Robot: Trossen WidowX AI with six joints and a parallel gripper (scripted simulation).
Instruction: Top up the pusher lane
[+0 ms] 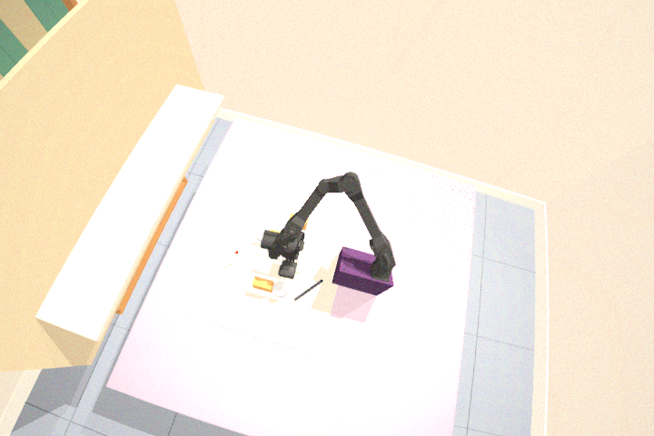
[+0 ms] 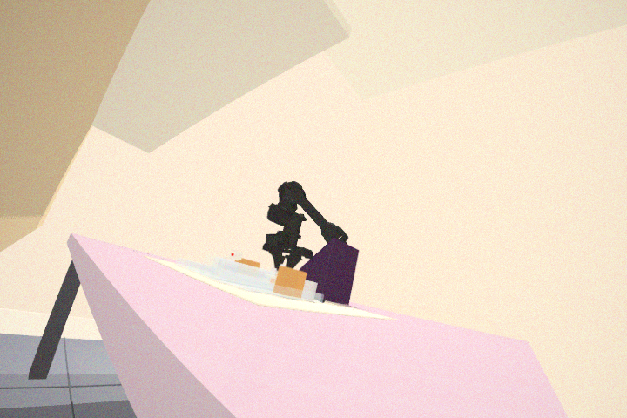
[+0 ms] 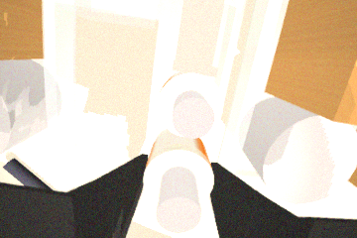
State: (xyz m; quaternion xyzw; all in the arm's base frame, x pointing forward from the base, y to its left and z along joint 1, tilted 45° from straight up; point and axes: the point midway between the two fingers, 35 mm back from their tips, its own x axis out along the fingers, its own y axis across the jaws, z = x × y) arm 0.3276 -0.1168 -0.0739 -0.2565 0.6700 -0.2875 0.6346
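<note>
In the wrist view the gripper is clamped on a white-lidded jar with an orange body, held at bottom centre between the two dark fingers. Just above it in the frame, nearly touching, stands a second matching jar inside a pale lane that runs toward the top of the frame. A larger white jar sits at right, beside an orange-brown block, and another greyish-white jar shows at the left edge. From the top view the arm bends from a purple base block down toward the small things on the white mat; the lane walls are washed out there, so whether the held jar has passed the front stop is unclear.
</note>
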